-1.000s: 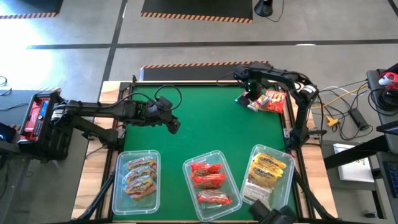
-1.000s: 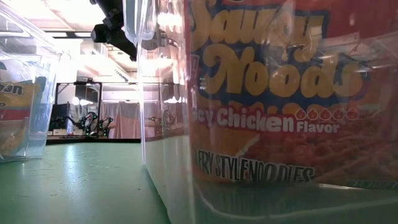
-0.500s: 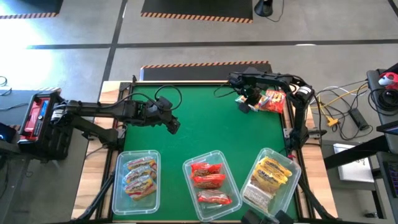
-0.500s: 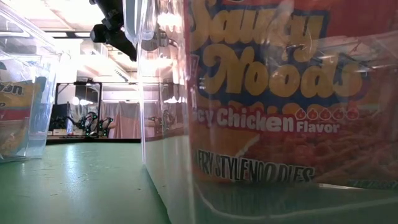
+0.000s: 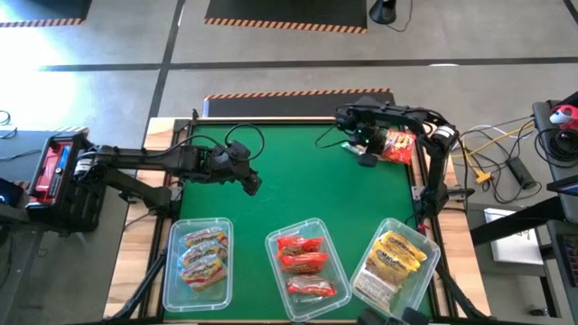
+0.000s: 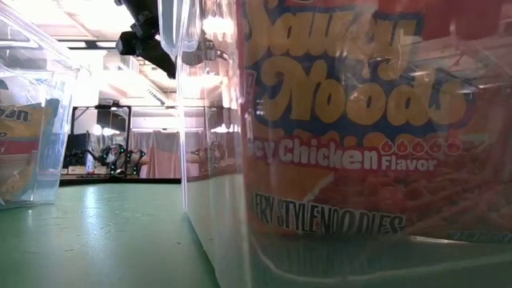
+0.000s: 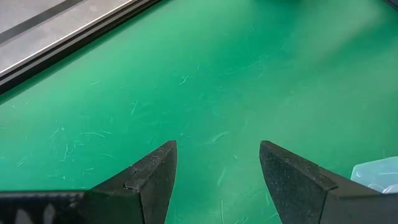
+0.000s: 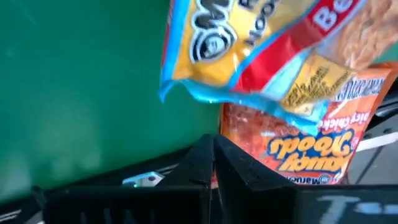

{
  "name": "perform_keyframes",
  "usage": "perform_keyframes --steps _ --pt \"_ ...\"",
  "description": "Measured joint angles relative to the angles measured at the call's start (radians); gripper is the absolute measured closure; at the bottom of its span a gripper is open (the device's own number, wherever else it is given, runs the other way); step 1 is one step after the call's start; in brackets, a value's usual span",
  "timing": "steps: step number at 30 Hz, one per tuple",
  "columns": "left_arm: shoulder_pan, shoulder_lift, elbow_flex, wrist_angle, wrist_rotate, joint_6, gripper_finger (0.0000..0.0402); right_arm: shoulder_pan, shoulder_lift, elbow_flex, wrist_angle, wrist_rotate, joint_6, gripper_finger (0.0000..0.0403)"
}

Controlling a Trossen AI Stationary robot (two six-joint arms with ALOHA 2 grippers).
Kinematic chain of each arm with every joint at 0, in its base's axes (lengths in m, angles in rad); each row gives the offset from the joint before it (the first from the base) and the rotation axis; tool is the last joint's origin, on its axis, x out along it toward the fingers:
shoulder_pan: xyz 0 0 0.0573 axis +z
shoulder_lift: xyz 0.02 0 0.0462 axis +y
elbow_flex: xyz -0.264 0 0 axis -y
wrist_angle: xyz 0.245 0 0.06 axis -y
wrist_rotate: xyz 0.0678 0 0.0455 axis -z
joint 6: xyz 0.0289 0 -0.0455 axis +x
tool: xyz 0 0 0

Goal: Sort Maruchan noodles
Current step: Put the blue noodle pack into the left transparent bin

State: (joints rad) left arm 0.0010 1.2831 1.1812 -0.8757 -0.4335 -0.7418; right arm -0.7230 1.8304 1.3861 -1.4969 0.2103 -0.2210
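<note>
Two loose Maruchan noodles packets lie at the table's far right: a yellow one overlaps a red one, seen as one pile in the high view. My right gripper is shut and points steeply down at the pile's left edge. Three clear bins stand along the near edge, holding orange-pink packets, red packets and yellow packets. My left gripper hangs open over bare green mat at the left. My right gripper's shut fingertips stand right at the red packet's near corner, coming from above on a slant. I cannot tell whether they touch it. Nothing sits between the fingers.
The green mat lies bare between the arms. A metal rail frames the mat's edge. In the low view the red packets' bin wall fills the right, with the orange-pink packets' bin at the left.
My right gripper has rolled about its wrist and shifted a little beside the loose pile at the far right, staying shut. The pile stays at the far right edge.
</note>
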Motion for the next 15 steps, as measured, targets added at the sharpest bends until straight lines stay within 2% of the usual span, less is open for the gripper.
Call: perform_keyframes --steps 3,8,11,15 --pt "0.0 0.0 0.0 0.0 0.0 0.0 0.0189 -0.005 -0.029 0.009 -0.002 -0.016 0.019 0.0394" --pt "0.001 0.0 0.0 0.0 0.0 0.0 0.0189 -0.004 -0.118 0.087 0.019 -0.11 0.061 0.0394" --pt "0.001 0.0 0.0 0.0 0.0 0.0 0.0189 -0.005 -0.175 0.108 0.14 -0.26 0.098 0.0394" --pt "0.001 0.0 0.0 0.0 0.0 0.0 0.0189 0.003 -0.224 0.089 0.48 -0.507 0.136 0.0394"
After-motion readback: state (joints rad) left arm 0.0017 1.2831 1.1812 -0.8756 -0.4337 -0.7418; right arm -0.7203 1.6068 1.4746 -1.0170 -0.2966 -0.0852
